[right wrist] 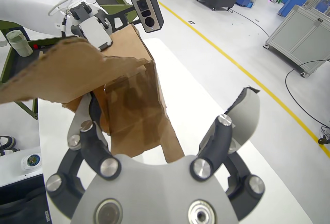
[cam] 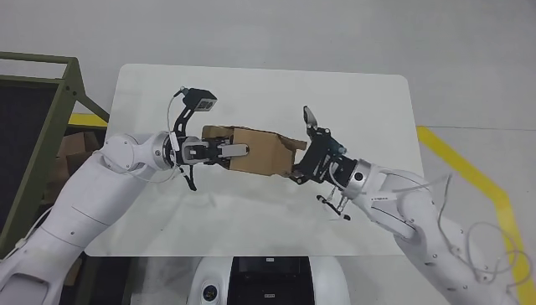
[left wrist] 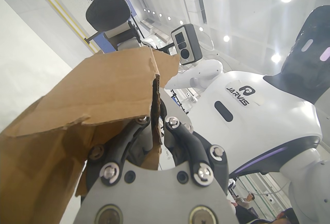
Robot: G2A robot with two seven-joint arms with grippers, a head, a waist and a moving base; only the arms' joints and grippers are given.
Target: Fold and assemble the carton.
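Cardboard carton (cam: 260, 150) pinched by L end effector (left wrist: 156, 117); R end effector (right wrist: 165, 111) spread, one finger (right wrist: 77, 119) part-hidden by flap (right wrist: 59, 73).

Carton (cam: 255, 148) between left gripper (cam: 237, 151) and right gripper (cam: 300, 147) — table (cam: 377, 104) beneath

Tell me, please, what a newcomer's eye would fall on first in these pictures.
First comes the brown carton, half folded with ragged flaps, stretched between the two arms over the middle of the white table. The left pincer is clamped on the cardboard edge at one end. The right pincer stands wide open at the other end, with one finger tucked behind a flap.
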